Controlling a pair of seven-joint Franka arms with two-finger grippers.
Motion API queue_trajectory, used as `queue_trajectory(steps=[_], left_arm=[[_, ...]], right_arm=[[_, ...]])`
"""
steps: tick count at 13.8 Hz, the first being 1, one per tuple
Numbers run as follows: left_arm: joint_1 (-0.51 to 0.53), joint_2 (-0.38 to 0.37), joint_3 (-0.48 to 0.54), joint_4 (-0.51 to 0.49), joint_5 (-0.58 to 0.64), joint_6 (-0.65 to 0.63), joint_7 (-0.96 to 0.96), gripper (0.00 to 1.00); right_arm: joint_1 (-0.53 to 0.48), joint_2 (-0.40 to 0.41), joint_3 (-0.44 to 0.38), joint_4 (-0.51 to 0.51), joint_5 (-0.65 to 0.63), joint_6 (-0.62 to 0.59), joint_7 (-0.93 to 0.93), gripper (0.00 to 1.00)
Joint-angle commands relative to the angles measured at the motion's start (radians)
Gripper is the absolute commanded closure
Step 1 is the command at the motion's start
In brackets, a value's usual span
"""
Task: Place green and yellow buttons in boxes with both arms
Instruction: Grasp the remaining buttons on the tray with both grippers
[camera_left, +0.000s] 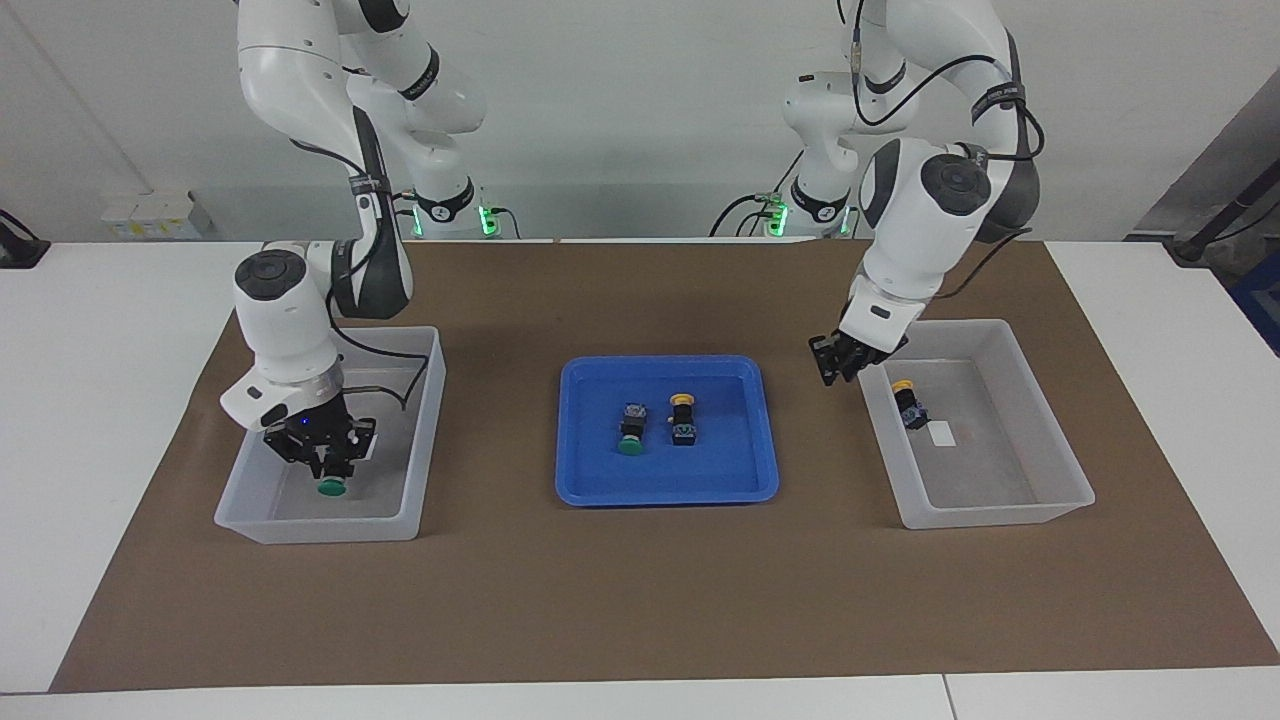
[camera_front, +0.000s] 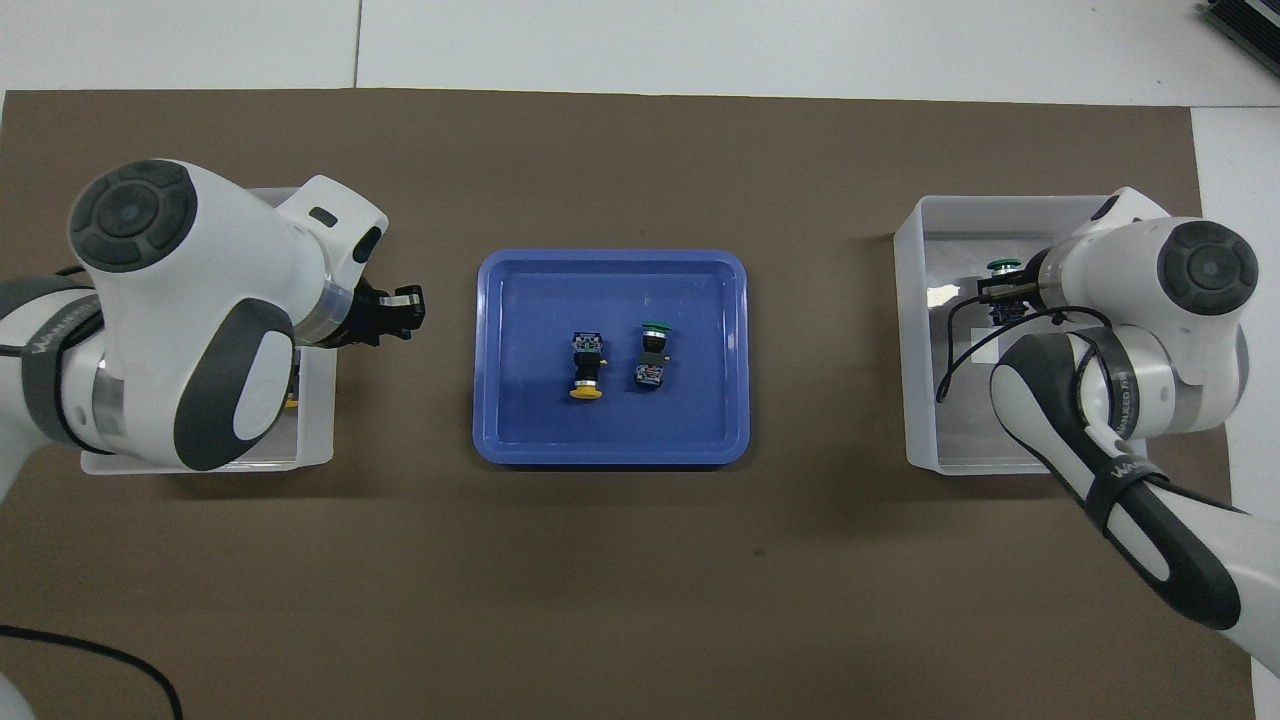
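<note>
My right gripper (camera_left: 328, 468) is low inside the box (camera_left: 425, 440) at the right arm's end, shut on a green button (camera_left: 332, 487) whose cap sticks out below the fingers. It also shows in the overhead view (camera_front: 1003, 266). My left gripper (camera_left: 832, 362) is open and empty, over the mat beside the other box (camera_left: 1060, 450), which holds a yellow button (camera_left: 908, 402). In the overhead view the left arm hides most of that box (camera_front: 315, 440). A green button (camera_left: 632, 432) and a yellow button (camera_left: 683, 416) lie side by side in the blue tray (camera_left: 600, 480).
The shallow blue tray (camera_front: 500, 420) sits mid-table on a brown mat (camera_left: 640, 600), between the two boxes. A black cable hangs from the right arm into its box (camera_front: 915, 330). White table surrounds the mat.
</note>
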Motion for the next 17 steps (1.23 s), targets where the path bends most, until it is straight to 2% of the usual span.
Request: queue_trajectory(steps=[1,2,3,6,7,8,10,11,12,13,14,15,16,17], left_arm=[[-0.072,-0.017,0.016,-0.083,-0.01,0.126,-0.08,0.63],[-0.098,-0.024,0.017,-0.106,-0.01,0.16,-0.12,0.61],[-0.124,-0.029,0.019,-0.124,-0.01,0.192,-0.154,0.56],[-0.144,-0.008,0.019,-0.14,-0.01,0.248,-0.187,0.54],[-0.144,0.003,0.02,-0.14,-0.01,0.263,-0.187,0.47],[-0.144,0.012,0.019,-0.14,-0.01,0.277,-0.188,0.46],[-0.166,0.038,0.02,-0.14,-0.007,0.305,-0.199,0.46],[-0.17,0.052,0.02,-0.14,-0.007,0.323,-0.202,0.43],[-0.189,0.063,0.02,-0.14,-0.005,0.338,-0.217,0.3],[-0.206,0.074,0.02,-0.14,0.0,0.351,-0.248,0.25],[-0.218,0.089,0.02,-0.14,0.003,0.368,-0.272,0.25],[-0.236,0.106,0.022,-0.138,0.004,0.389,-0.286,0.15],[-0.256,0.129,0.023,-0.137,0.01,0.404,-0.306,0.1],[-0.276,0.146,0.023,-0.131,0.039,0.409,-0.35,0.09]], right_arm=[[-0.029,-0.01,0.013,-0.015,0.019,0.015,-0.041,0.29],[-0.029,-0.01,0.013,-0.012,0.019,0.013,-0.038,0.0],[-0.028,-0.012,0.013,-0.005,0.019,0.007,-0.036,0.0],[-0.013,-0.047,0.018,0.017,0.019,-0.023,-0.029,0.0],[-0.002,-0.053,0.022,0.037,0.019,-0.049,-0.024,0.0],[0.013,-0.059,0.03,0.055,0.023,-0.075,-0.009,0.0],[0.047,-0.061,0.063,0.08,0.066,-0.103,0.071,0.0],[0.073,-0.061,0.07,0.089,0.072,-0.111,0.12,0.0],[0.113,-0.059,0.07,0.101,0.074,-0.117,0.166,0.0],[0.15,-0.055,0.07,0.113,0.074,-0.122,0.228,0.0],[0.186,-0.05,0.07,0.129,0.074,-0.122,0.293,0.0],[0.214,-0.05,0.07,0.133,0.073,-0.119,0.328,0.0],[0.243,-0.049,0.07,0.135,0.073,-0.117,0.358,0.0],[0.274,-0.049,0.07,0.135,0.073,-0.114,0.394,0.0]])
